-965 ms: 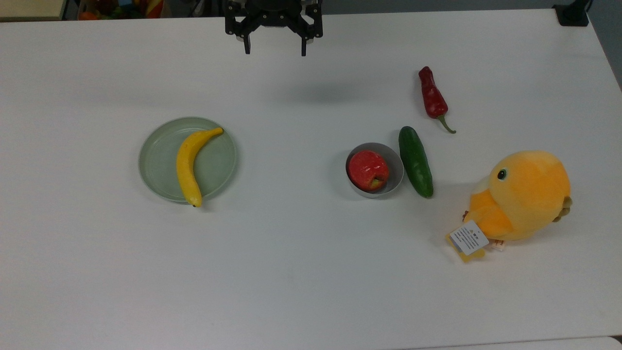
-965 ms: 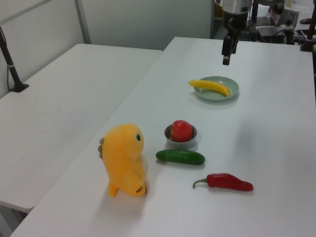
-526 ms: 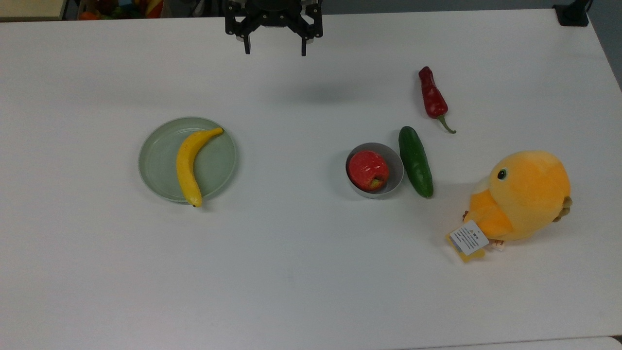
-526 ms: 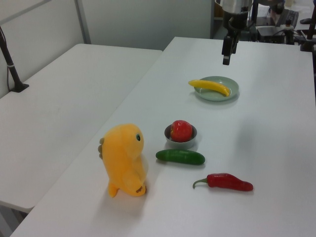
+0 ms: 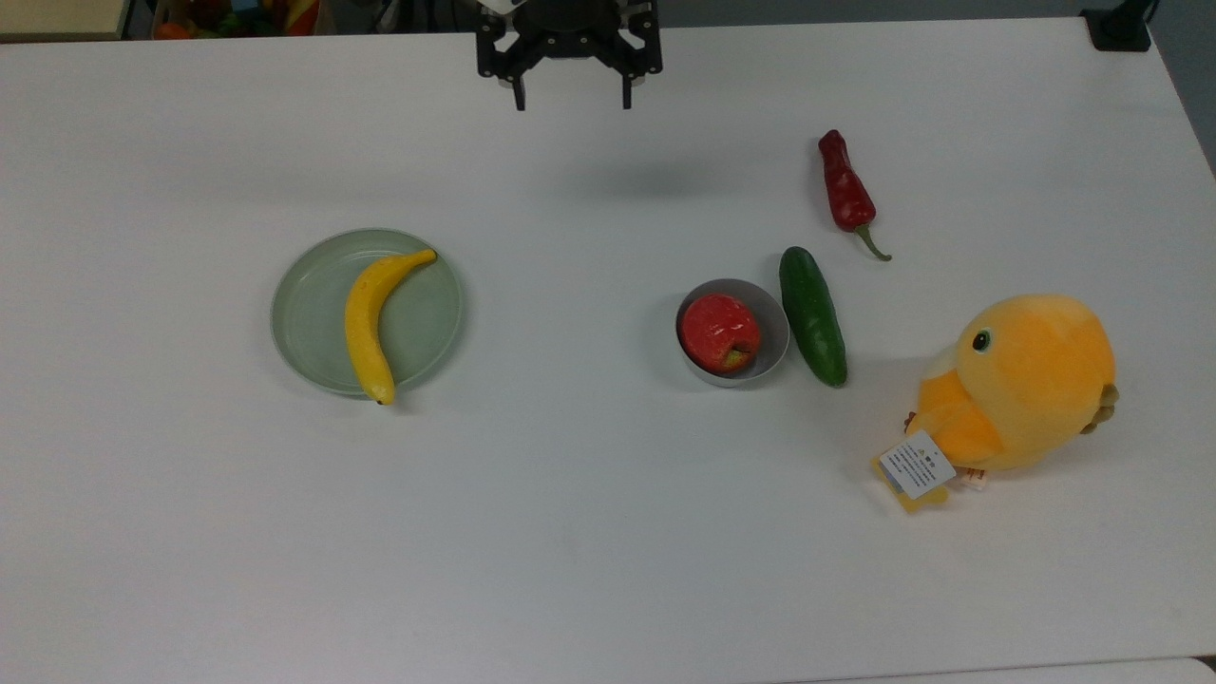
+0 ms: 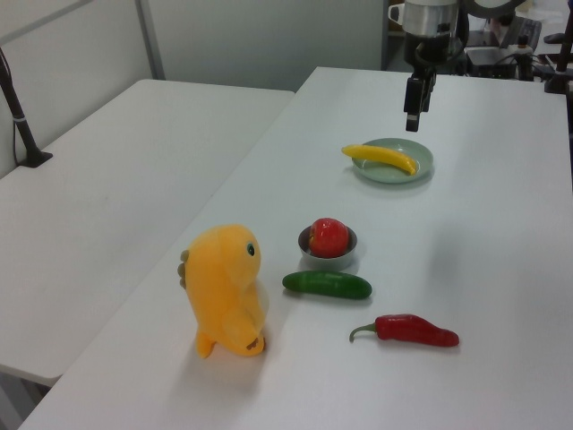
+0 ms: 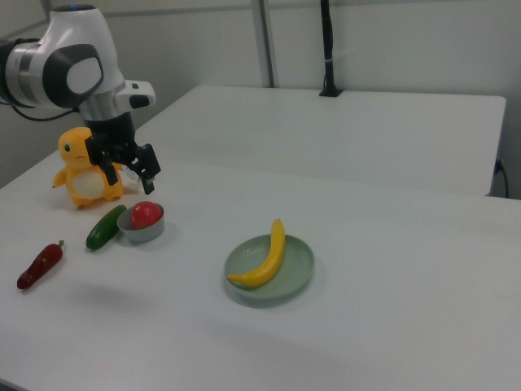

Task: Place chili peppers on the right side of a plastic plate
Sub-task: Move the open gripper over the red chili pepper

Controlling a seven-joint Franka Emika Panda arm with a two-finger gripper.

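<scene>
Gripper (image 5: 570,100) hangs above the white table (image 5: 589,532), near its far edge in the top view, fingers spread apart and grasping nothing. Its shadow falls on bare tabletop below it. Chili pepper (image 5: 846,193) lies flat on the table, well apart from the gripper, toward the top view's right and lower in that frame; green stem points away from the gripper toward the orange plush toy. In the left view the chili pepper (image 6: 414,330) sits in the foreground while the gripper (image 6: 414,112) hovers far back, above and just behind the plastic plate (image 6: 416,167). In the right view the gripper (image 7: 128,173) is up in the air over the grey bowl's area, the chili pepper (image 7: 39,266) low at the right view's left. Plastic plate (image 5: 309,313) lies at the top view's left, well apart from the pepper, with a banana (image 5: 372,318) across it, tip overhanging the rim. Grey bowl (image 5: 771,330) holds a red apple (image 5: 721,332); the cucumber lies just beside the bowl. Orange plush toy (image 5: 1021,385) stands near the cucumber's lower end.
</scene>
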